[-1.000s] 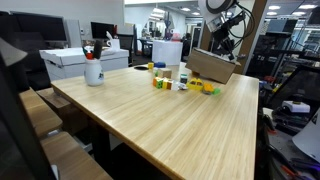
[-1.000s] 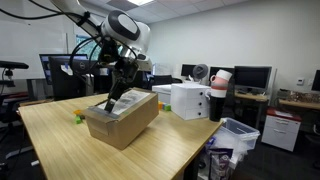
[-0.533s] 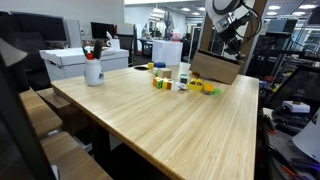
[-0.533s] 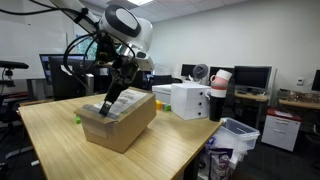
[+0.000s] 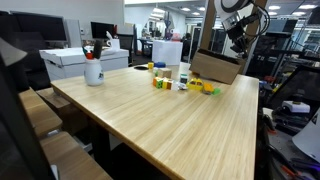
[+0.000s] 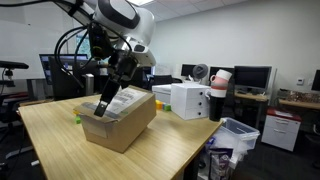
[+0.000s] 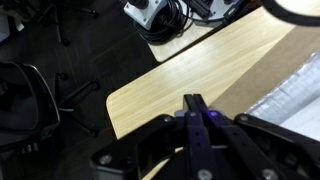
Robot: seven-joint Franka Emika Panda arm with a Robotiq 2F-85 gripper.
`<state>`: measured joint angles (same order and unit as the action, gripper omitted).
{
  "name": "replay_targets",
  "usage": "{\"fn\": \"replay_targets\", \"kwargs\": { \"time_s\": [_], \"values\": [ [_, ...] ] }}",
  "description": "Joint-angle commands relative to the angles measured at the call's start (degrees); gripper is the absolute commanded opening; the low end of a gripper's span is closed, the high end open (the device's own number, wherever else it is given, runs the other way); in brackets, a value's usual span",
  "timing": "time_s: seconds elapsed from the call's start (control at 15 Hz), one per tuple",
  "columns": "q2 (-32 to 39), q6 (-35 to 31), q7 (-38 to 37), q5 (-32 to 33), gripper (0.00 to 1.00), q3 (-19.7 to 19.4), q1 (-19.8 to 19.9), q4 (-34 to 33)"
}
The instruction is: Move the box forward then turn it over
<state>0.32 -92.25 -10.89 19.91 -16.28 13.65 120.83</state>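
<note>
Landmark for this entry: the small coloured items [image 5: 204, 88] near the far end of the surface [image 5: 170, 125].

- The box [image 5: 215, 68] stands just behind the coloured items. Its plain brown outside faces the camera and it looks tipped rather than flat.
- In an exterior view the box [image 6: 120, 128] rests on the surface [image 6: 50, 135]. The white printed sheet [image 6: 131, 100] shows on its top face. One of the coloured items [image 6: 77, 118] peeks out just beside its back corner.
- The gripper [image 6: 104, 108] comes down at the box rim on the end away from most of the coloured items. We also see the gripper [image 5: 236, 48] just above the box's top edge.
- In the wrist view the gripper [image 7: 193, 100] shows as one narrow dark bar, fingers drawn together. We read this as shut on nothing, with no cardboard visible between the fingers.
- The wrist view also shows the pale wood surface [image 7: 170, 80] below and the printed sheet [image 7: 292, 88] to one side.
- A white mug [image 5: 93, 71] stands well apart from the coloured items, nearer the camera.
- White lidded storage boxes [image 6: 190, 100] sit beyond the box, on the same side as the coloured items.
</note>
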Motion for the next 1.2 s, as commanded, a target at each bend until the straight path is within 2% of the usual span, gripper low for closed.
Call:
{"fn": "replay_targets", "kwargs": {
  "time_s": [0.0, 0.07, 0.27, 0.4, 0.47, 0.73, 0.87, 1.07, 1.13],
  "values": [
    [-6.77, -6.98, -0.78, 0.82, 0.03, 1.81, -0.7, 3.88],
    [-7.68, -8.9, -0.49, 1.1, 0.24, 2.27, -1.0, 4.32],
    [-11.19, -16.53, -0.01, 0.82, 0.38, 4.03, -1.84, 6.38],
    [-12.66, -23.19, 0.61, 0.33, 0.53, 5.32, -2.64, 7.91],
    [-13.17, -28.41, 1.18, -1.01, 0.65, 6.12, -3.39, 8.9],
    [-11.58, -39.41, 2.09, -2.52, 0.89, 8.4, -5.5, 10.06],
    [-10.64, -42.78, 2.59, -3.03, 0.97, 9.24, -6.27, 10.18],
    [-9.08, -45.47, 3.74, -4.72, 1.0, 9.82, -7.07, 9.59],
    [-8.65, -46.32, 4.21, -5.33, 0.84, 9.79, -7.21, 9.6]
  ]
}}
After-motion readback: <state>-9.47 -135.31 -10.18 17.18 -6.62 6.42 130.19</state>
